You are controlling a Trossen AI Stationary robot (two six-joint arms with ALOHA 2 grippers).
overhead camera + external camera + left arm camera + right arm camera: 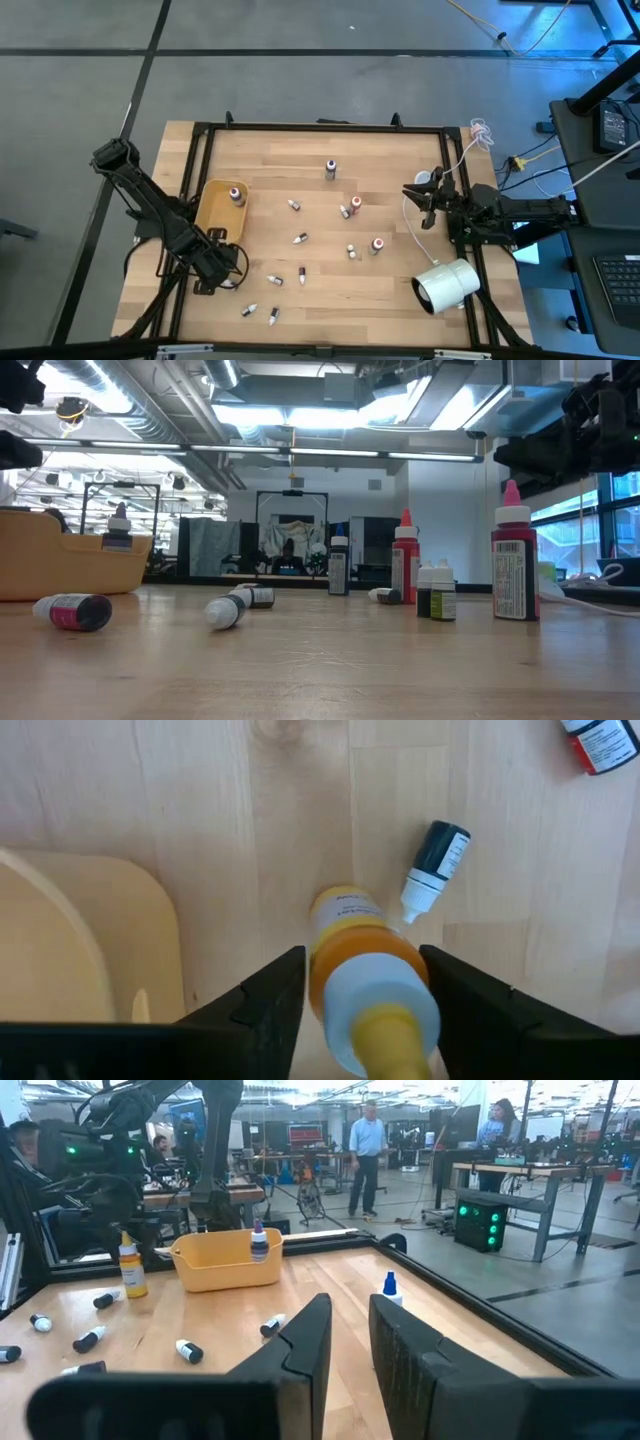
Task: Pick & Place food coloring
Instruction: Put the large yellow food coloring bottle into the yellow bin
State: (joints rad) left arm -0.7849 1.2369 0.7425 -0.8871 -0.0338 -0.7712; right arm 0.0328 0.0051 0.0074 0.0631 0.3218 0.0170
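My left gripper (365,1010) is clamped across the yellow dropper bottle (365,975), just in front of the tan tray (212,212); light, stiff, slippery plastic, best gripped mid-body. Right gripper (345,1345) waits, fingers slightly apart.

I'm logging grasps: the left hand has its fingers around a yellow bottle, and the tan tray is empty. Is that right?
Not quite. The left hand does have its fingers around the yellow bottle, as the left wrist view shows, but the tan tray is not empty: the high view shows one bottle standing in it.
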